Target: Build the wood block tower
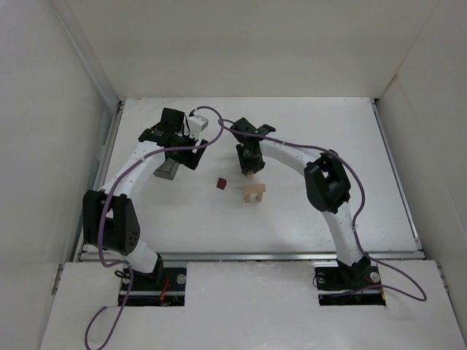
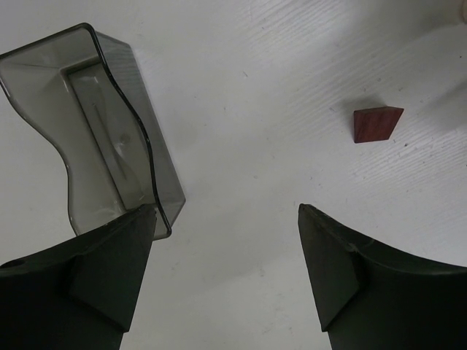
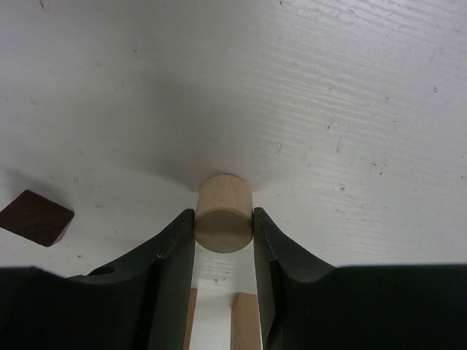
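Note:
A small pale wood arch [image 1: 254, 192], two uprights under a flat plank, stands on the white table; parts of it show low in the right wrist view [image 3: 245, 321]. A dark red-brown block [image 1: 221, 183] lies alone to its left, also seen in the left wrist view [image 2: 377, 124] and the right wrist view [image 3: 35, 217]. My right gripper [image 1: 252, 168] [image 3: 223, 217] is shut on a short pale wood cylinder [image 3: 223, 222], just behind the arch. My left gripper [image 1: 180, 154] [image 2: 226, 211] is open and empty, above the table beside the grey tray.
A grey translucent rectangular tray [image 1: 167, 170] [image 2: 95, 131] lies left of the red block, its corner touching my left finger [image 2: 109, 262] in the wrist view. White walls enclose the table on three sides.

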`<state>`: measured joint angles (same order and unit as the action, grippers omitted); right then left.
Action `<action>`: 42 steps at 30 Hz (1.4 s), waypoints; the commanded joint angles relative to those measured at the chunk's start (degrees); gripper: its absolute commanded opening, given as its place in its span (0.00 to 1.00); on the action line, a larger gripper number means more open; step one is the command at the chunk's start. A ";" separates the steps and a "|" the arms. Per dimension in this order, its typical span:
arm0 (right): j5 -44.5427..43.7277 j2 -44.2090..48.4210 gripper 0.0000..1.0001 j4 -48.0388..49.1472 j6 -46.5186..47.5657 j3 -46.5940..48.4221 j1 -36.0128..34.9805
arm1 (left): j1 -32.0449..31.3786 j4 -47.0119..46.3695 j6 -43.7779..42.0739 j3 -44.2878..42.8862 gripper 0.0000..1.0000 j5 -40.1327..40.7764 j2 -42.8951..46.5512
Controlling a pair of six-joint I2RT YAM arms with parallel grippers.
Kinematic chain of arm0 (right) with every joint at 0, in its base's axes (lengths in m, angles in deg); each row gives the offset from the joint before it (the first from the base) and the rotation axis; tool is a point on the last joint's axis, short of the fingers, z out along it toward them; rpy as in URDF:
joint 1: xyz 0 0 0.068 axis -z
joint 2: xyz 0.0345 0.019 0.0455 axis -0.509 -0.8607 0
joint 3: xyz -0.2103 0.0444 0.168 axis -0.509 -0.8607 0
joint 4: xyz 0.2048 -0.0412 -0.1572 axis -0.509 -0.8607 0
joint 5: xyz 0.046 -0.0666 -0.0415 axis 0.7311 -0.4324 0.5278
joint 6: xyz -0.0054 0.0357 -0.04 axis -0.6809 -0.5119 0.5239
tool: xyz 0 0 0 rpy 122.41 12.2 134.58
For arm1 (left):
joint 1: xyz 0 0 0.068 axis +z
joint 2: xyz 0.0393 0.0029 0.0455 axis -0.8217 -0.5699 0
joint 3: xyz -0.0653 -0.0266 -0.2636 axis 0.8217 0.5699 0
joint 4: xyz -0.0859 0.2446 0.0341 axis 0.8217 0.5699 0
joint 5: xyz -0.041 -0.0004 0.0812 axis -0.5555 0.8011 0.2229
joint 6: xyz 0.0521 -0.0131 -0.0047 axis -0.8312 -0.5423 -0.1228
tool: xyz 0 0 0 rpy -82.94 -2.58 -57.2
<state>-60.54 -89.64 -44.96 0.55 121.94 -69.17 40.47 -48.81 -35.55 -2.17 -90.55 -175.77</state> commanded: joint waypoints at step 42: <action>-7.37 27.13 0.00 -6.78 -6.07 -12.99 -12.50 | -0.77 0.25 0.37 -0.49 0.76 -2.67 2.62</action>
<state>-66.95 -62.38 -53.60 -4.46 108.30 -81.62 39.88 -48.76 -35.57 -2.17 -92.43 -175.80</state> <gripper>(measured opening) 0.397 0.759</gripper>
